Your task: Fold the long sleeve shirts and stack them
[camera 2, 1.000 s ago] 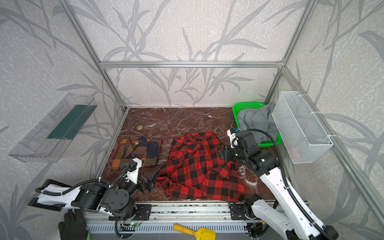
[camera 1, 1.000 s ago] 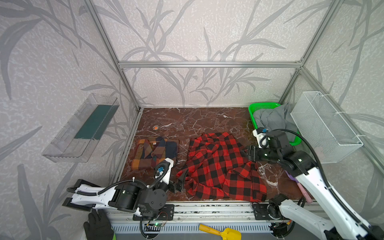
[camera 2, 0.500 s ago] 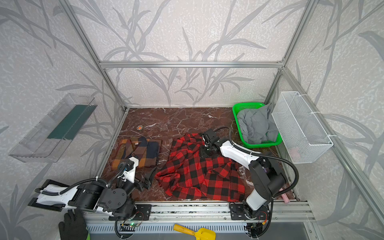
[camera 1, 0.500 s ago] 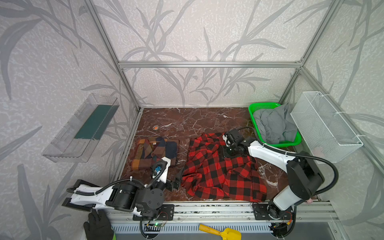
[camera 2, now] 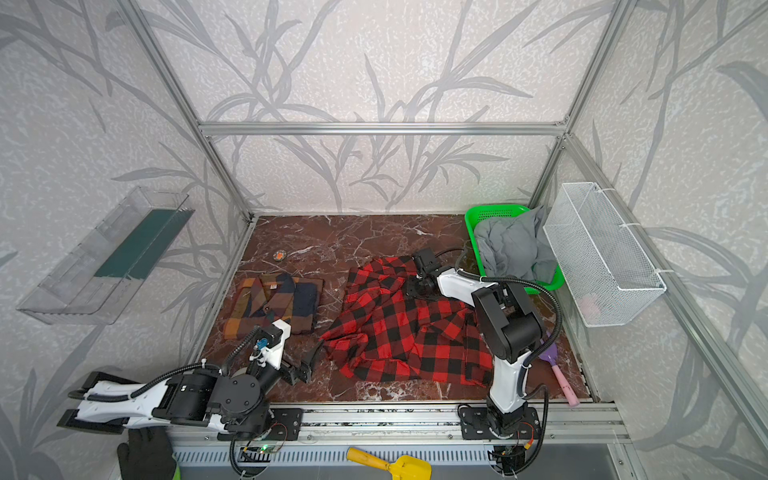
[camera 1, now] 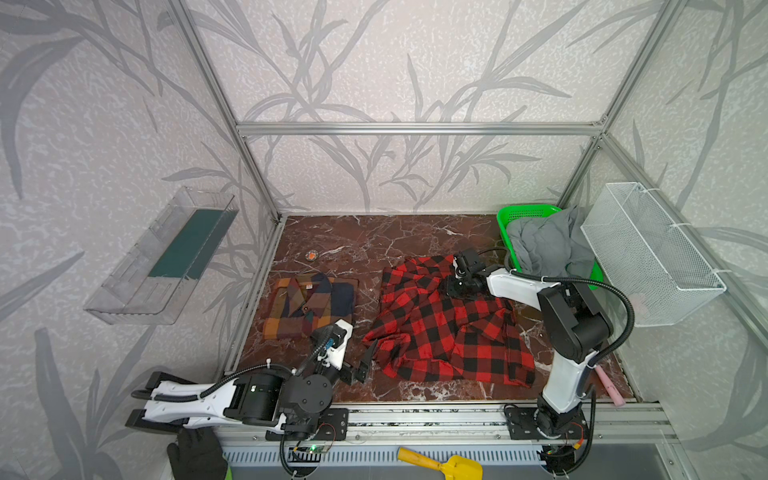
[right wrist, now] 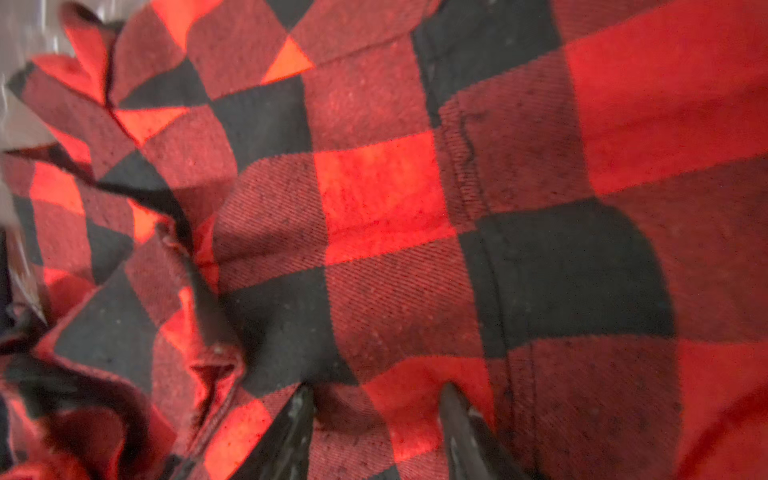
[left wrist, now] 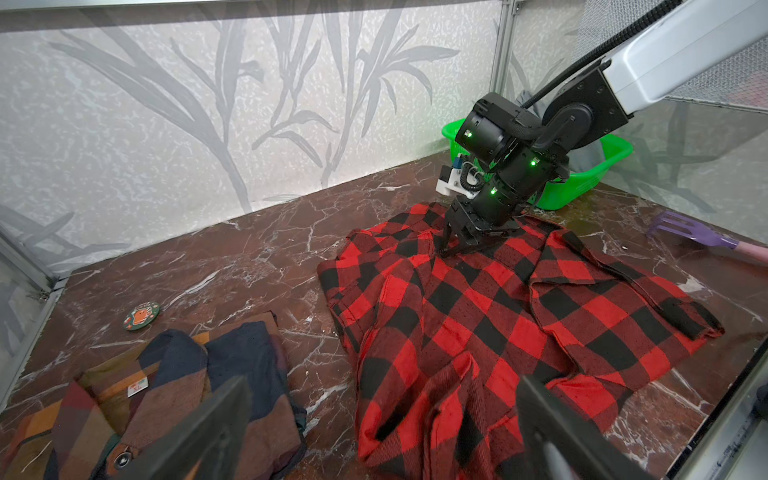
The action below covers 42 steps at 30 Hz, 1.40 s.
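The red-and-black shirt [camera 1: 449,328] [camera 2: 399,328] lies open and rumpled on the right half of the dark marble desk [camera 1: 374,237]. The brown, orange and navy shirt [camera 1: 311,303] lies folded to its left, apart from it.

In both top views the right arm reaches over the red shirt's far edge and covers its own tips. The left wrist view shows what they miss: the right claw [left wrist: 446,249] points down with its tips dug into the cloth near the collar end. The right wrist view is filled with checked cloth. There the right claw [right wrist: 376,392] has its two tips partly apart, pressed into the shirt with a small ridge of cloth between them; whether that ridge is pinched I cannot tell.

The left claw [camera 1: 369,357] sits low at the desk's near edge, just beside the red shirt's near left corner, jaws spread wide. In the left wrist view its fingers [left wrist: 224,415] frame both shirts. That view also shows a white label at the folded shirt's collar and the green rim of a small round badge [left wrist: 142,316], which from above is only an orange dot beyond the folded shirt.

A green basket [camera 1: 528,212] of grey cloth [camera 1: 544,245] stands in the far right corner, beside a white wire basket [camera 1: 648,253] on the wall. A toy rake [camera 2: 561,380] lies at the desk's right edge, its purple head partly hidden by the right arm
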Each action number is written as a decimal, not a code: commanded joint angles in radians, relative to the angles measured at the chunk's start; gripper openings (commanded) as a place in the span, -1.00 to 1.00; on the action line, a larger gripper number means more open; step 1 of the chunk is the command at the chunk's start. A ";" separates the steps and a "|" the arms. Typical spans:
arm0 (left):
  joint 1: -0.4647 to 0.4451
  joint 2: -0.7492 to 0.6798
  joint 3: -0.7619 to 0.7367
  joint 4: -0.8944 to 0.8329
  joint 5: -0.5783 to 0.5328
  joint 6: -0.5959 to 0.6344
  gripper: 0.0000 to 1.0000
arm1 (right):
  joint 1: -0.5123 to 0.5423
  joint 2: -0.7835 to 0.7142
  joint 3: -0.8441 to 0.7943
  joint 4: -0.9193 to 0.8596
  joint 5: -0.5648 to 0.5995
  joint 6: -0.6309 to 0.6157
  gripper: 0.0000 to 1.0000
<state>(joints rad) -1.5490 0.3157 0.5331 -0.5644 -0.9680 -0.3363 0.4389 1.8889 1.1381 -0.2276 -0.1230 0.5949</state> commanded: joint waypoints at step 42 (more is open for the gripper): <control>0.881 1.610 0.854 0.124 0.889 0.434 0.51 | -0.095 -0.022 -0.046 0.128 -0.115 0.012 -0.05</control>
<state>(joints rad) -0.6739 1.8870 1.3357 -0.4129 -0.0463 0.0544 0.3458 1.8973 1.1072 -0.0990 -0.2230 0.6025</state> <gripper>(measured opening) 0.786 0.477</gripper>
